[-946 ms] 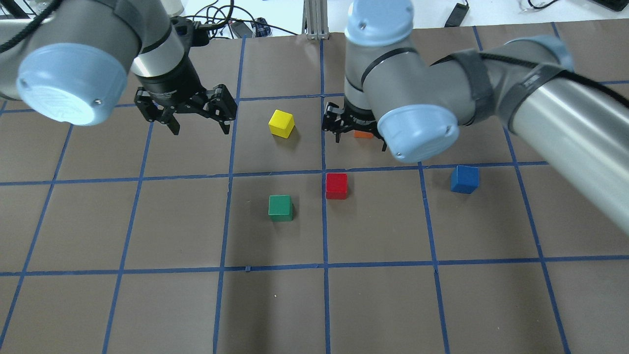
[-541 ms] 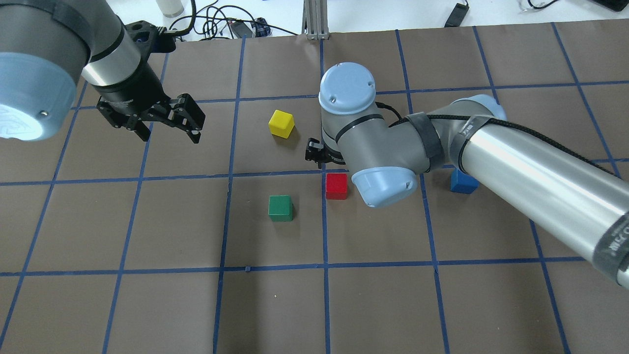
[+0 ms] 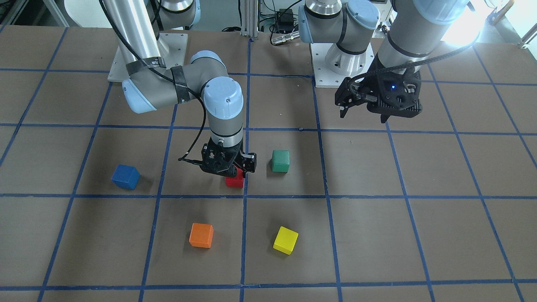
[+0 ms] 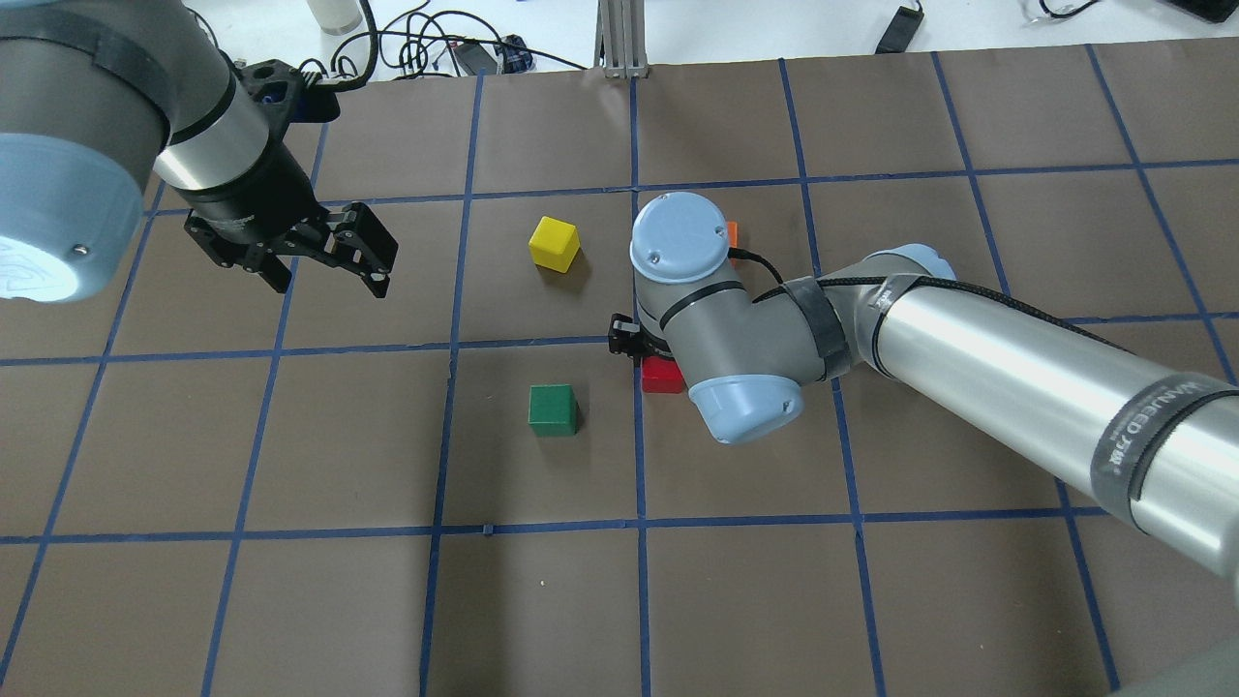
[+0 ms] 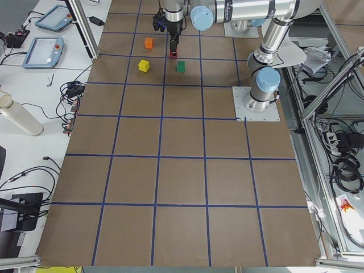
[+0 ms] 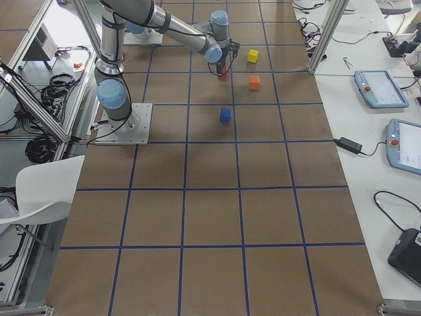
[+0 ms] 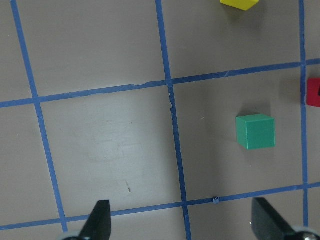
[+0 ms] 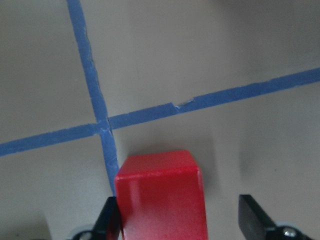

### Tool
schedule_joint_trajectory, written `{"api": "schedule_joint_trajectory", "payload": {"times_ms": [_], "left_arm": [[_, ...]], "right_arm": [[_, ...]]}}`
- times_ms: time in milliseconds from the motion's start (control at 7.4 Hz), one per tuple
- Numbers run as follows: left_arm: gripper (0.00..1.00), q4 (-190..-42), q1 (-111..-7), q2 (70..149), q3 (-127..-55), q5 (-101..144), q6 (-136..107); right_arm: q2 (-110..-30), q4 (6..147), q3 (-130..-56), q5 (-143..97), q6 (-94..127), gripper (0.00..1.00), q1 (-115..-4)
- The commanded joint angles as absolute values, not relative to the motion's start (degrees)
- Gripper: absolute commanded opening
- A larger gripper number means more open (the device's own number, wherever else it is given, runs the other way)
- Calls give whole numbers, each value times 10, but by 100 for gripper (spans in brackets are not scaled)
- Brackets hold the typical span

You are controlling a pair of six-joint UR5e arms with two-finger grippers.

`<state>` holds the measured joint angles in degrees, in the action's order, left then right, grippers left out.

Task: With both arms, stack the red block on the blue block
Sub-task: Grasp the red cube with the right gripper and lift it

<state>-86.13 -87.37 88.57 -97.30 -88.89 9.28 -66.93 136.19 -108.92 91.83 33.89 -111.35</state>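
The red block [image 3: 235, 181] sits on the brown table by a blue tape crossing; it also shows in the overhead view [image 4: 660, 378]. My right gripper [image 3: 235, 173] is low over it and open. In the right wrist view the red block [image 8: 160, 195] lies between the fingers, touching the left finger [image 8: 107, 220], with a gap to the right one. The blue block [image 3: 125, 176] sits apart on the table; my right arm hides it in the overhead view. My left gripper [image 4: 329, 283] is open and empty, high over the table's left part.
A green block [image 4: 553, 409] sits just left of the red one. A yellow block [image 4: 554, 243] and an orange block [image 3: 201, 235] lie farther from the robot. The left wrist view shows the green block [image 7: 255, 131] and bare table.
My right arm has swung back from over the orange block and come down around the red block; it now hides the blue block. My left gripper has moved left, still open.
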Motion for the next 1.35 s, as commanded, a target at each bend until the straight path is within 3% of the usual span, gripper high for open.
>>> {"api": "schedule_joint_trajectory", "payload": {"times_ms": [0, 135, 405, 676, 946, 1216], "left_arm": [[100, -860, -873, 884, -980, -889, 96], [100, -855, -874, 884, -981, -889, 97], [100, -853, -873, 885, -982, -889, 98], [100, -853, -876, 887, -984, -888, 89], [100, -853, -880, 884, -991, -887, 86], [100, -832, -880, 883, -992, -887, 85]], "right_arm": [[-669, 1366, -1089, 918, 320, 29, -1107], [-672, 1365, -1079, 919, 317, 22, -1104], [-698, 1344, -1072, 920, 287, 22, -1051], [-779, 1239, -1077, 921, 180, 22, -967], [-850, 1224, -1133, 915, 83, 21, -875], [-872, 1225, -1153, 909, 11, 22, -818]]}}
